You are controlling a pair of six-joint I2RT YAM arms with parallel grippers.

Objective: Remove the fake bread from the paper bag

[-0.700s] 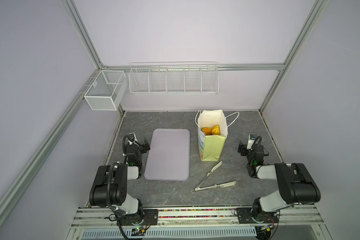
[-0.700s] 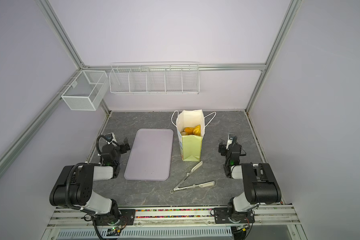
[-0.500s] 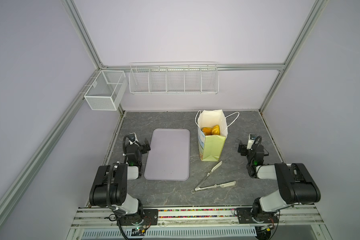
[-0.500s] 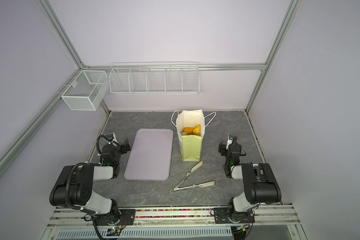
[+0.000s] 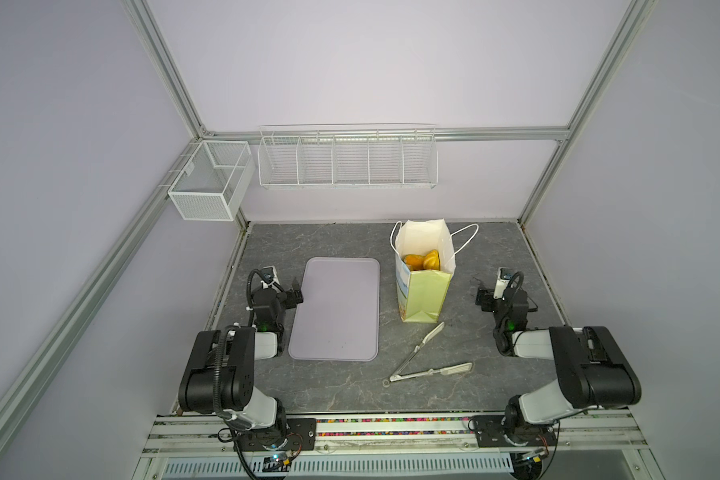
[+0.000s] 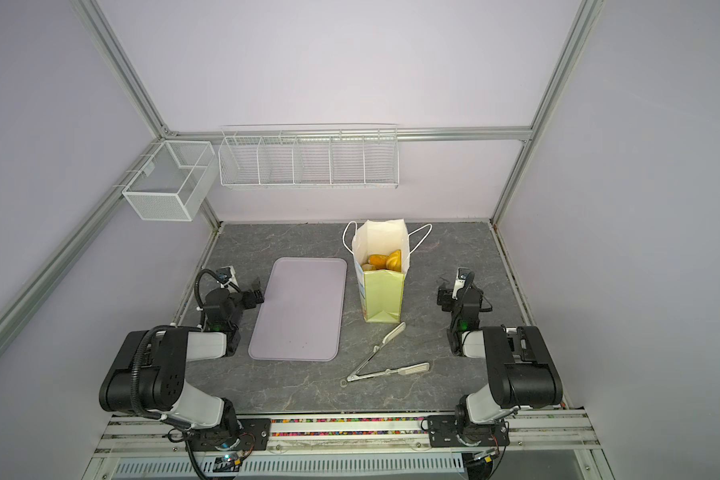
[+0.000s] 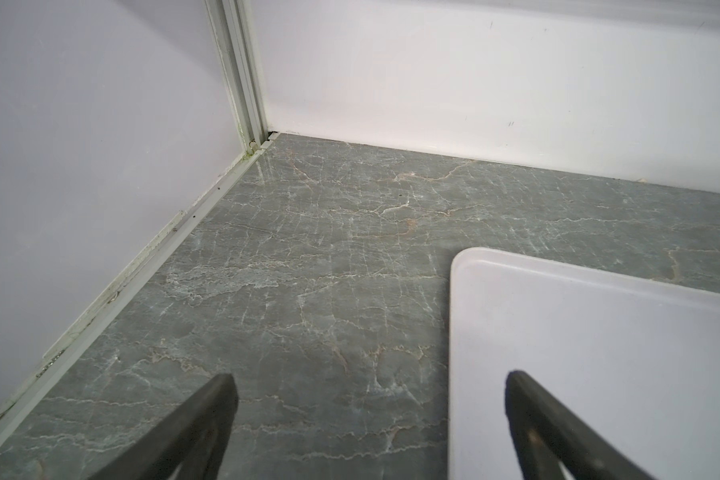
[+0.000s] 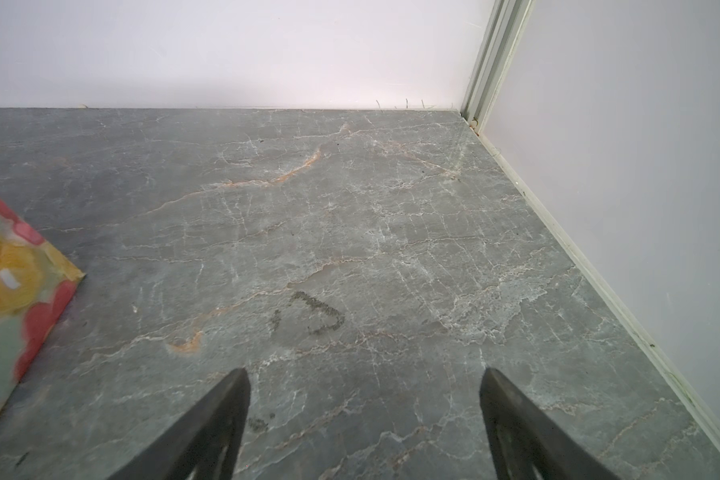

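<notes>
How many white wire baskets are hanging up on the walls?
2. A small white mesh box basket hangs on the left side rail, and a long white wire rack with dividers hangs on the back wall. None seem hidden.

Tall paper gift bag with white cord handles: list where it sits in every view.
Top view: tall paper gift bag upright, right of centre, beside the flat lilac tray.
Top view: bag near centre, upright.
Left wrist: not in it.
Right wrist: its flowered lower corner at the picture's edge.
Shared landmark: grey marbled tabletop.
</notes>
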